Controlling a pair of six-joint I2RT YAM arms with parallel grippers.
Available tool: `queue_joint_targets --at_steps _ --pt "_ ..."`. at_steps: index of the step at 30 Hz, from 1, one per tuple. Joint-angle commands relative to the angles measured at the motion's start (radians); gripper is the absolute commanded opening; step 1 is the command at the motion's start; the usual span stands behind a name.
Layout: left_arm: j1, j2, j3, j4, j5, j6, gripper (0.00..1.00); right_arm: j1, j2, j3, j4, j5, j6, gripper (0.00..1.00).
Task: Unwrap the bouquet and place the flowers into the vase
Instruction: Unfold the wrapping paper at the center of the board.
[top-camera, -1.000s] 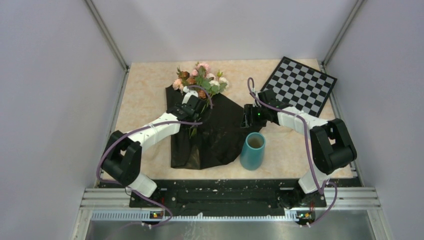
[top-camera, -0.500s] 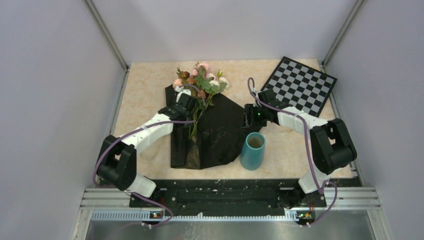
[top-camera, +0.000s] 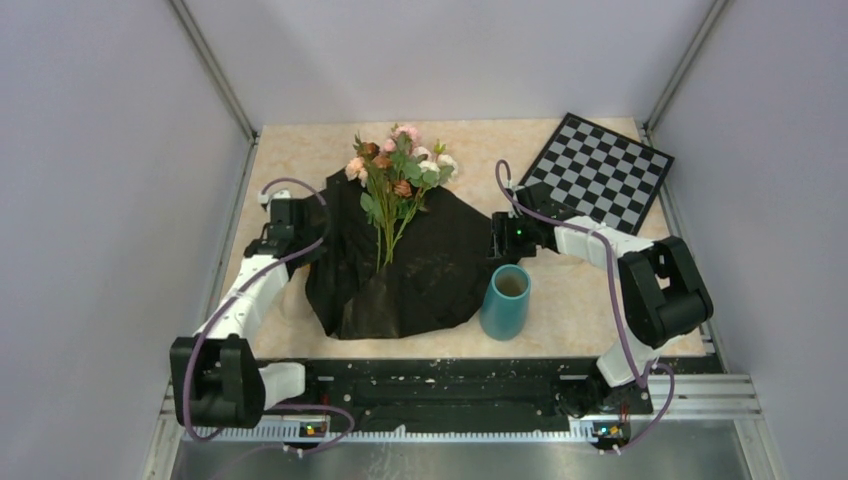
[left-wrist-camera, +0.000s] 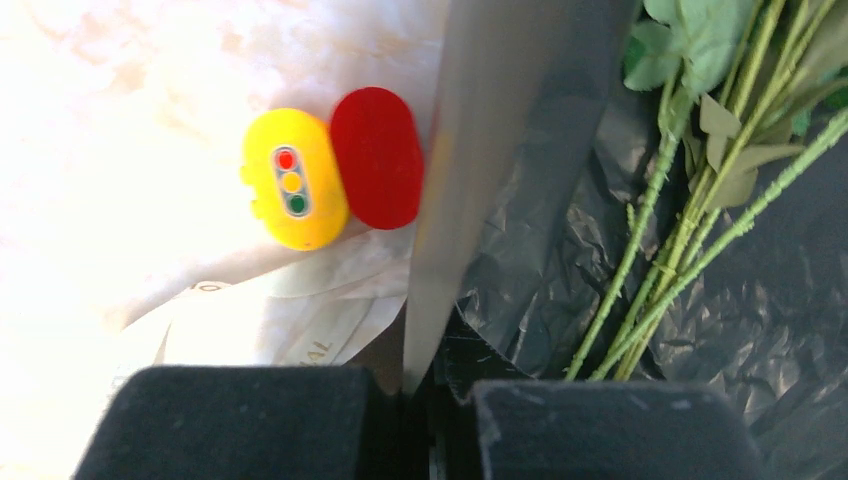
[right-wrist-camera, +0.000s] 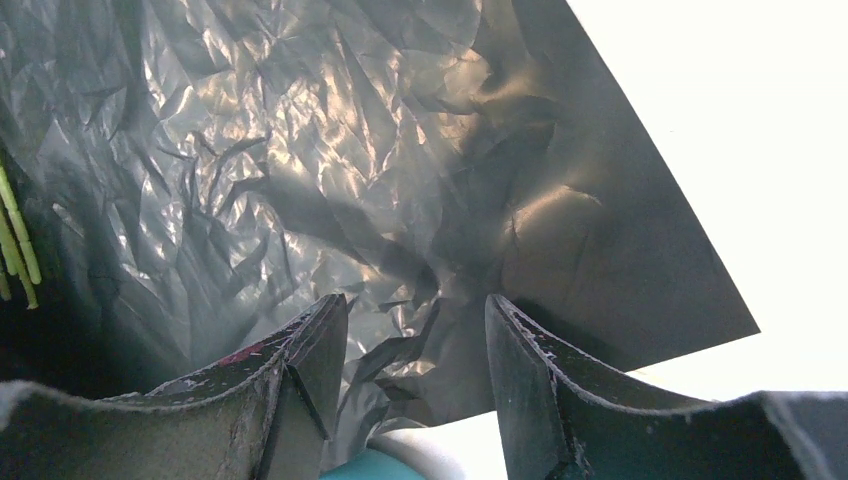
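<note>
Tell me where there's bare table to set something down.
Two bare patches of table: at the far edge between the flowers and the checkerboard, and right of the vase, before the right arm. The middle is crowded with black paper; its left edge has the left fingers and a red-and-yellow toy.

— Vases?
— One: small teal-blue cylindrical vase (top-camera: 505, 302).
— Wrapping?
— One sheet of crinkled glossy black paper (top-camera: 440, 270).
— Flowers?
— One bunch of green-stemmed pink, cream and orange roses (top-camera: 398, 165); too tightly bunched for a count of blooms.
— Boards?
— One black-and-white checkerboard (top-camera: 600, 170).
— Small bits?
— Two: one yellow oval plastic piece (left-wrist-camera: 293, 180) with three coloured dots, one red oval plastic piece (left-wrist-camera: 377, 157).
— Arms?
— Two, white-and-black: left arm (top-camera: 250, 290), right arm (top-camera: 598, 240).
</note>
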Motion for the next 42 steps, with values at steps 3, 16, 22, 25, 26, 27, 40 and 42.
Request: queue_joint_targets --at_steps 3,16,22,25,26,27,40,42 --pt "0.203 -0.112 -0.11 0.068 0.083 -0.105 0.0 -0.004 0.022 -0.021 0.035 0.027 -0.002 0.54" --pt "0.437 -0.17 -0.175 0.121 0.113 -0.15 0.0 -0.004 0.044 -0.017 0.032 0.06 -0.021 0.54" --pt "0.5 -0.093 -0.169 0.144 0.175 -0.149 0.0 -0.005 0.061 -0.014 0.031 0.063 -0.021 0.54" --pt "0.51 -0.077 -0.189 0.168 0.182 -0.162 0.0 -0.009 0.065 -0.015 0.034 0.061 -0.019 0.54" --pt "0.514 -0.069 -0.193 0.174 0.182 -0.166 0.0 -0.013 0.067 -0.016 0.033 0.06 -0.02 0.54" --pt "0.519 -0.06 -0.197 0.177 0.182 -0.168 0.0 -0.015 0.069 -0.015 0.033 0.061 -0.019 0.54" --pt "0.595 -0.026 -0.239 0.216 0.29 -0.175 0.12 -0.021 0.058 -0.018 0.042 0.037 -0.027 0.54" --pt "0.596 -0.043 -0.229 0.207 0.287 -0.174 0.18 -0.021 0.055 -0.012 0.036 0.034 -0.032 0.54"
